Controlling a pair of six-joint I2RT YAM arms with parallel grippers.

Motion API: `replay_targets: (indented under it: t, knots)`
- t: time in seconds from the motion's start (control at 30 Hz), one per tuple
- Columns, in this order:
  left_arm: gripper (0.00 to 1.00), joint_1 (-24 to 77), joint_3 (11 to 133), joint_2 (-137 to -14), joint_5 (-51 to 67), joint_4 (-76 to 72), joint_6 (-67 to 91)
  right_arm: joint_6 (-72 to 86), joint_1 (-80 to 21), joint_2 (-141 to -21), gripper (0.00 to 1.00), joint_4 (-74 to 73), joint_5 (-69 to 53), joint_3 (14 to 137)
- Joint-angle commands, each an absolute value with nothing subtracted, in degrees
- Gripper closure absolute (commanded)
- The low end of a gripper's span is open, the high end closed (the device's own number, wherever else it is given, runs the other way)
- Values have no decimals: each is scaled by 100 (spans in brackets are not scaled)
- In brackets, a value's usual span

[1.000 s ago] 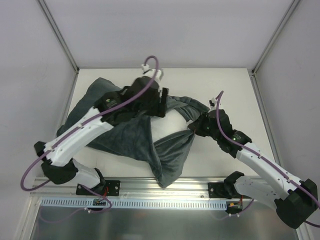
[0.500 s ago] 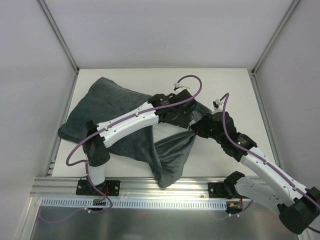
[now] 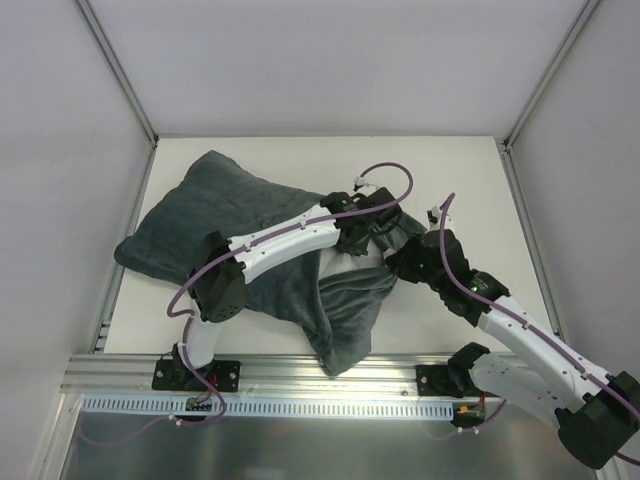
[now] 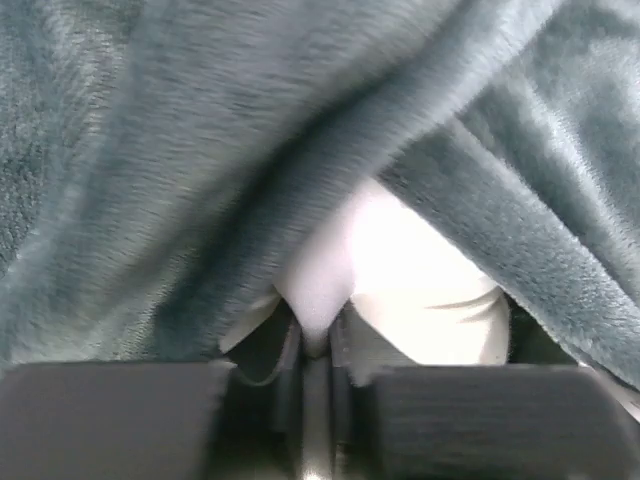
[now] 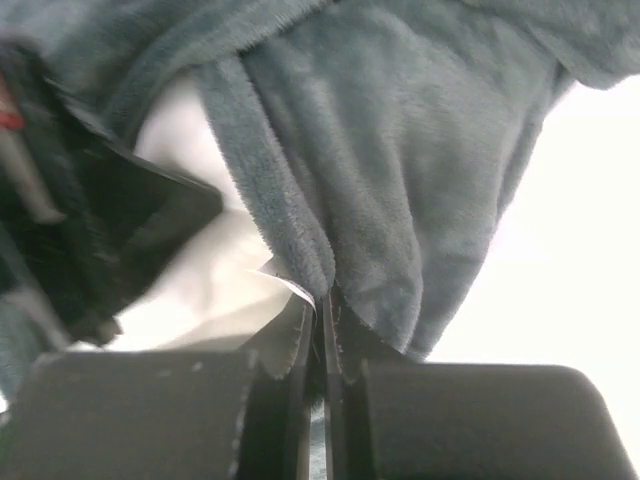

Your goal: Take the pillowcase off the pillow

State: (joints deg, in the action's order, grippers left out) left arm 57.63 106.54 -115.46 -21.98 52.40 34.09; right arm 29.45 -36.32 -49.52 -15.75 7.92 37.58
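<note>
On the table [image 3: 460,180], my left hand [image 4: 316,345] pinches a fold of the white pillow [image 4: 410,260] peeking from the grey pillowcase [image 3: 215,205]; my right hand [image 5: 322,335] clamps the pillowcase's edge beside an unreadable tag [image 5: 288,288].

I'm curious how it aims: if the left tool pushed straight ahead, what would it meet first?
The white pillow: the left tool pinches a fold of it at its tips. The grey pillowcase drapes above; depth beyond is unclear.

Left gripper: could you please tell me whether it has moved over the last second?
Yes: left gripper shifted right, toward the table's right edge, now pinching the pillow.
</note>
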Motion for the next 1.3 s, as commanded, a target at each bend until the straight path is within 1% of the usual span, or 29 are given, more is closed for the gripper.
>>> replay_targets:
  t: [0.0, 0.07, 0.1, 0.13, 0.2, 0.3, 0.33, 0.37, 0.43, 0.5, 0.53, 0.57, 0.6, 0.67, 0.7, 0.73, 0.77, 0.8, 0.9, 1.07, 1.1, 1.13, 1.2, 1.23, 1.27]
  knots:
    - [100, 5477, 10399, -11498, -1760, 5361, 3708, 3067, -3621, -4825, 99, -1661, 1098, 3657]
    - [100, 5423, 10231, -11138, -1574, 5248, 3744, 3006, -3595, -4808, 99, -1696, 1169, 3647]
    - [100, 5414, 9961, -10910, -1486, 5125, 3735, 2980, -3586, -4799, 99, -1731, 1195, 3647]
    - [100, 5414, 9767, -10350, -1242, 4950, 3718, 2945, -3577, -4808, 99, -1775, 1274, 3656]
    - [100, 5370, 9029, -9480, -951, 4300, 3735, 2857, -3516, -4816, 99, -1880, 1362, 3665]
    - [100, 5134, 8123, -8687, -187, 3535, 3875, 2752, -3481, -4913, 99, -1881, 1459, 3639]
    - [100, 5011, 7912, -8553, 303, 3324, 3919, 2716, -3446, -4983, 96, -1863, 1389, 3656]
    - [100, 4966, 7527, -8421, 490, 2939, 3972, 2646, -3411, -5244, 95, -1828, 1249, 3691]
    - [100, 4922, 7287, -8209, 720, 2708, 4060, 2427, -3349, -5571, 94, -1915, 768, 3884]
    - [100, 4922, 7128, -8148, 764, 2646, 4104, 2434, -3532, -5774, 97, -2284, 834, 4297]
    - [100, 4922, 7102, -8139, 782, 2646, 4113, 2487, -3655, -5679, 95, -2294, 1209, 4350]
    - [100, 4922, 7032, -8121, 834, 2611, 4113, 2470, -3822, -5530, 92, -2103, 1404, 4324]
    - [100, 4922, 6988, -8078, 878, 2515, 4122, 2426, -4076, -5163, 75, -1944, 1554, 4263]
    - [100, 4922, 6909, -8033, 888, 2470, 4131, 2173, -4253, -4897, 51, -1680, 1783, 4193]
    - [100, 4922, 6900, -7998, 896, 2452, 4122, 2084, -4350, -4835, 36, -1679, 1845, 4297]
    - [100, 4922, 6899, -7989, 905, 2426, 4105, 1909, -4385, -4886, 31, -1774, 1950, 4411]
    - [100, 4922, 6908, -7989, 931, 2426, 4087, 1820, -4394, -4974, 27, -1871, 1995, 4543]
    - [100, 4931, 6917, -7989, 975, 2408, 4061, 1758, -4412, -5227, 22, -2081, 2056, 4805]
    - [100, 4939, 6917, -7998, 1002, 2391, 4069, 1565, -4430, -5571, 15, -2197, 1926, 5202]
    - [100, 4948, 6864, -7937, 993, 2382, 4157, 1328, -4491, -6230, 13, -2101, 1732, 5581]
    - [100, 4948, 6838, -7910, 984, 2391, 4183, 1284, -4491, -6327, 14, -2118, 1845, 5625]
    - [100, 4948, 6794, -7867, 967, 2382, 4192, 1257, -4483, -6511, 17, -2153, 1968, 5669]
    - [100, 4948, 6741, -7735, 976, 2364, 4219, 1257, -4316, -6618, 35, -2145, 2144, 5616]
    - [100, 4948, 6689, -7691, 1002, 2364, 4227, 1300, -4211, -6653, 47, -2153, 2145, 5529]
    - [100, 4931, 6654, -7569, 1063, 2347, 4271, 1344, -3940, -6627, 69, -2145, 2145, 5467]
